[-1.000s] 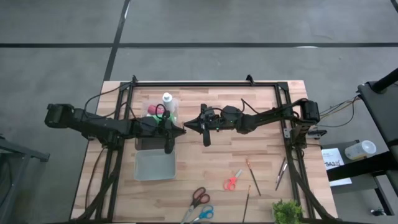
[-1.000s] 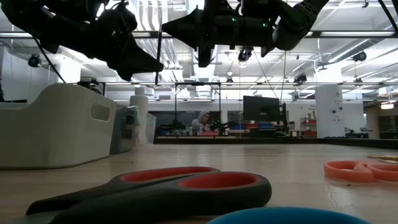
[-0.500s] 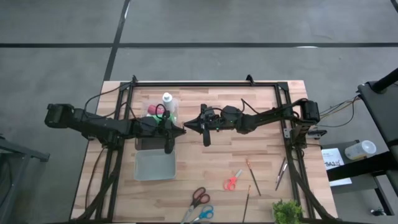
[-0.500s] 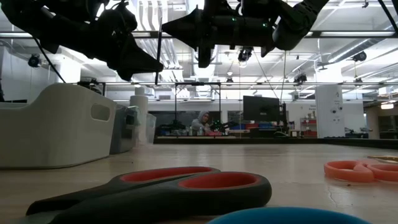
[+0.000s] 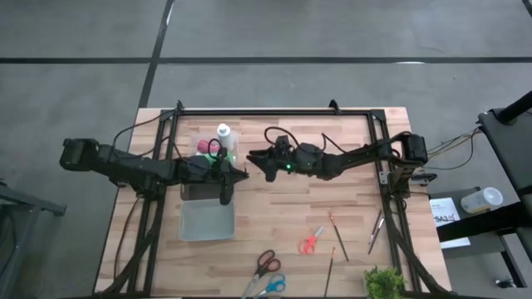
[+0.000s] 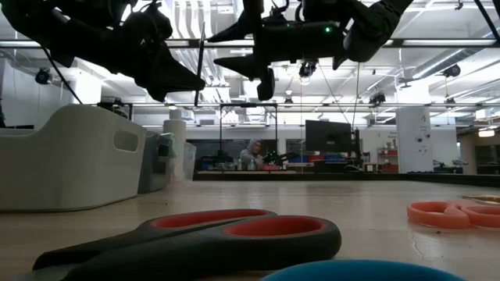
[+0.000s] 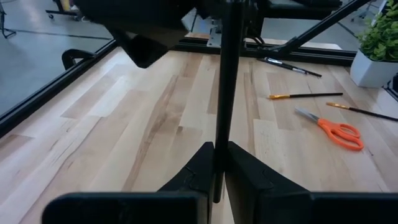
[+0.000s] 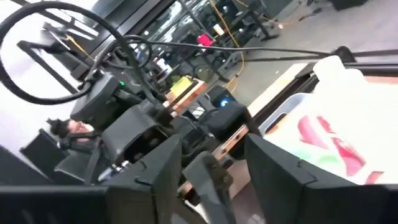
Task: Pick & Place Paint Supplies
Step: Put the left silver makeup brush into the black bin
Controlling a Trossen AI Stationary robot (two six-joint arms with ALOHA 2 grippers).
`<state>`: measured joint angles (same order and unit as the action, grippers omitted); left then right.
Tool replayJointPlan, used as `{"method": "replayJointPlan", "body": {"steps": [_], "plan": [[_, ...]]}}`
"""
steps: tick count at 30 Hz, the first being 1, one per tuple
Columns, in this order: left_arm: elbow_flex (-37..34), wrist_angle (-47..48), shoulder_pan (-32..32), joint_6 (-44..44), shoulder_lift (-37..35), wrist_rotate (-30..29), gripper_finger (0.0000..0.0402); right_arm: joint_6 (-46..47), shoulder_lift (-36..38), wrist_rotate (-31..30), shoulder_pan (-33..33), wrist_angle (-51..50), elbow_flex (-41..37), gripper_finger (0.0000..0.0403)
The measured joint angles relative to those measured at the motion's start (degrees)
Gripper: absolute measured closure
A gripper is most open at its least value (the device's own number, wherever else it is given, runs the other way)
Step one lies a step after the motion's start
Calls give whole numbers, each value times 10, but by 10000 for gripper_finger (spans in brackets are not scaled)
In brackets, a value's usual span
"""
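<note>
Left gripper (image 7: 219, 163) clamped on thin brush (image 7: 225, 81), held upright, likely for drop into clear bin (image 5: 207, 220) just below it. Right gripper (image 5: 258, 159) directly opposite, jaws apart, brush no longer pinched there: handover looked complete. Paint bottles (image 5: 222, 133) just behind left gripper.

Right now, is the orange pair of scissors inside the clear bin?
No, the orange scissors lie on the bare wooden table, well apart from the clear bin.

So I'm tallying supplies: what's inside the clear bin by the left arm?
The clear bin holds a white bottle, plus red and green paint bottles. The left pincer covers part of it.
</note>
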<state>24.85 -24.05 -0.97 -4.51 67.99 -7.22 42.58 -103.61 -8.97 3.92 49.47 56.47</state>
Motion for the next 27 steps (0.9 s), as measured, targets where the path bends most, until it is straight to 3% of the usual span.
{"method": "replayJointPlan", "body": {"steps": [12, 21, 27], "plan": [[0, 0, 0, 0, 0, 2, 368, -127, 0, -12, 1, -22, 0, 159], [0, 0, 0, 0, 0, 4, 368, -133, 42, -228, -22, -161, -1, 154], [0, 10, 0, 0, -7, 4, 368, -130, 91, -257, -47, -289, -2, 154]]}}
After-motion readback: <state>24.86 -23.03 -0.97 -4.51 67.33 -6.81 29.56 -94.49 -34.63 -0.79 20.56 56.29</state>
